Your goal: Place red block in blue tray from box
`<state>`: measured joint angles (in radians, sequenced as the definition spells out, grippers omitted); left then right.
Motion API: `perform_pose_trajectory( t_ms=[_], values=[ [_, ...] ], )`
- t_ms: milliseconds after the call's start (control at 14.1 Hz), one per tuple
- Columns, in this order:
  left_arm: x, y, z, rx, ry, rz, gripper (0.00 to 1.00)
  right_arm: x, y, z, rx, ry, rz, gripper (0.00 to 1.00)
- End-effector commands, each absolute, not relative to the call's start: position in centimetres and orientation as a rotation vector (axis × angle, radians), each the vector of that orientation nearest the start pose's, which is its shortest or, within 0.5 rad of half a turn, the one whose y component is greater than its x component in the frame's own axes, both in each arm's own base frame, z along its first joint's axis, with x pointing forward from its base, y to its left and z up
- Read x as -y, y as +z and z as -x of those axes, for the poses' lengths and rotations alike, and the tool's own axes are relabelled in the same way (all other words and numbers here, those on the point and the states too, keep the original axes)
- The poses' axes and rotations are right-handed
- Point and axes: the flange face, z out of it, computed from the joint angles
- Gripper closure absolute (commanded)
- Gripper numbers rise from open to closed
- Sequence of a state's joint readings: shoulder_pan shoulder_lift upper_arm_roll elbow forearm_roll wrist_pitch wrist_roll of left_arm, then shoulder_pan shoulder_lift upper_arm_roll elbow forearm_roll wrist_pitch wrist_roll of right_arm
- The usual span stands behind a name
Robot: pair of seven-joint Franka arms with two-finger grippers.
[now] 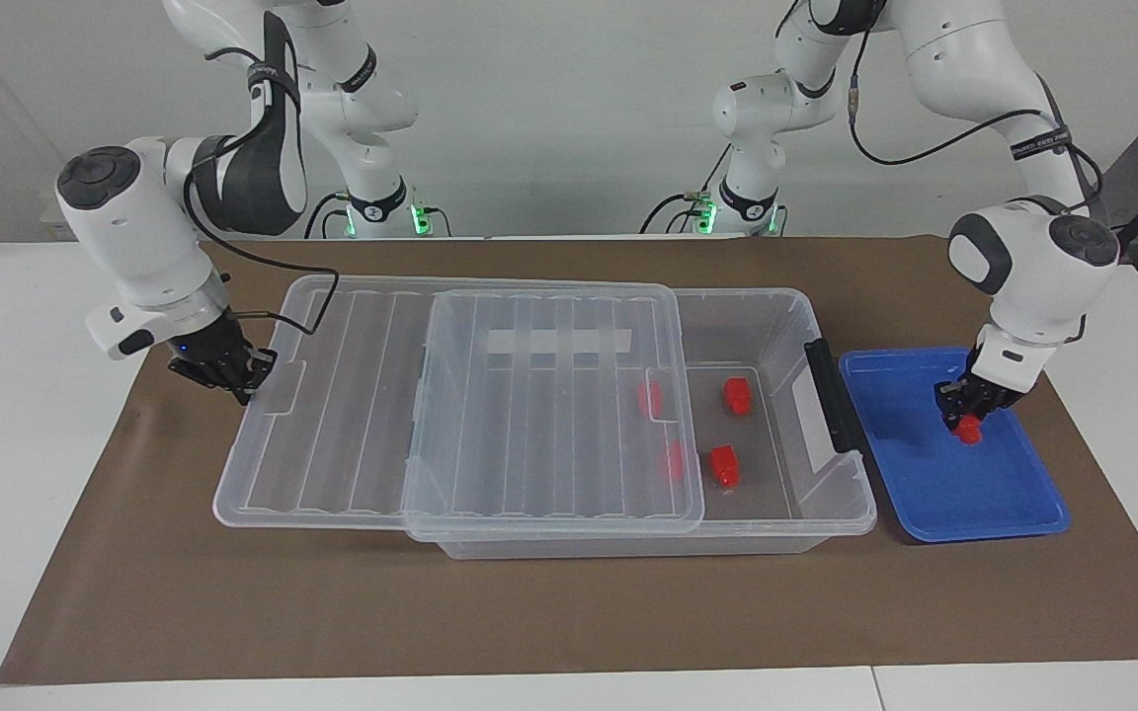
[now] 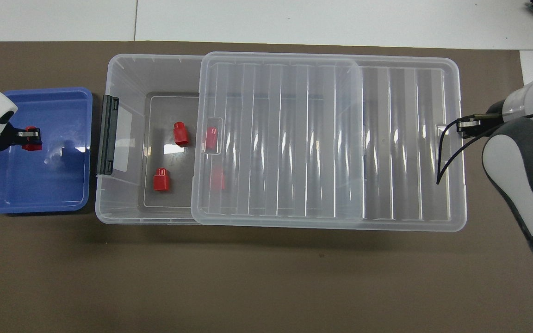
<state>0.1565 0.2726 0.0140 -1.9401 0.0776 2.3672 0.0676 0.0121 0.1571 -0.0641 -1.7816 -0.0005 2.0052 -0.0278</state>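
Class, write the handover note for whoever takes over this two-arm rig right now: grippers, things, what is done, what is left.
Left gripper: shut on a red block, low over the blue tray.
Right gripper: shut, at the lid's edge toward the right arm's end.
Box: partly uncovered; two blocks in the open, two under the lid.
Done: block taken from the box to the tray.
Left: release it.
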Motion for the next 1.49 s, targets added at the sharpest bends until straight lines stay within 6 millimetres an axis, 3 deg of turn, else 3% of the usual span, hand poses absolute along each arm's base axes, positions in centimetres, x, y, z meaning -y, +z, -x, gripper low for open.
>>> perform_pose_trajectory(
  t_ms=[0,425,566,637,779,920,1062,1133,1274,1416],
  values=[
    [-10.3,32.2,-60.0,0.119,-0.271,3.050,0.83,0.7,47.0,-61.1,0.062,-0.095,3.126,1.00],
    [-10.3,30.6,-59.7,0.110,-0.271,3.051,0.80,-5.2,46.9,-60.8,0.209,-0.076,3.102,1.00],
    [-10.2,30.6,-59.7,0.099,-0.266,3.052,0.51,-6.7,46.8,-60.6,0.246,-0.066,3.095,1.00],
    [-10.2,30.8,-59.8,0.098,-0.259,3.051,0.42,-7.7,47.0,-60.4,0.272,-0.068,3.090,1.00],
    [-10.2,31.0,-60.0,0.096,-0.263,3.050,0.08,-9.1,46.9,-60.2,0.304,-0.066,3.083,1.00],
    [-9.7,31.3,-60.1,0.083,-0.250,3.053,0.03,-10.7,47.0,-60.0,0.346,-0.067,3.073,1.00],
    [-9.6,34.0,-60.9,0.073,-0.164,3.052,0.03,-12.7,47.1,-59.6,0.358,-0.068,3.065,1.00],
    [-8.8,37.1,-61.9,0.059,-0.108,3.051,0.03,-13.4,47.1,-59.4,0.339,-0.067,3.065,1.00],
    [-5.7,43.8,-63.6,0.006,0.017,3.057,0.02,-14.9,47.2,-59.1,0.340,-0.069,3.059,1.00],
    [-2.4,48.2,-63.4,-0.040,0.130,3.073,0.00,-15.1,47.2,-59.0,0.345,-0.067,3.058,1.00]
  ],
)
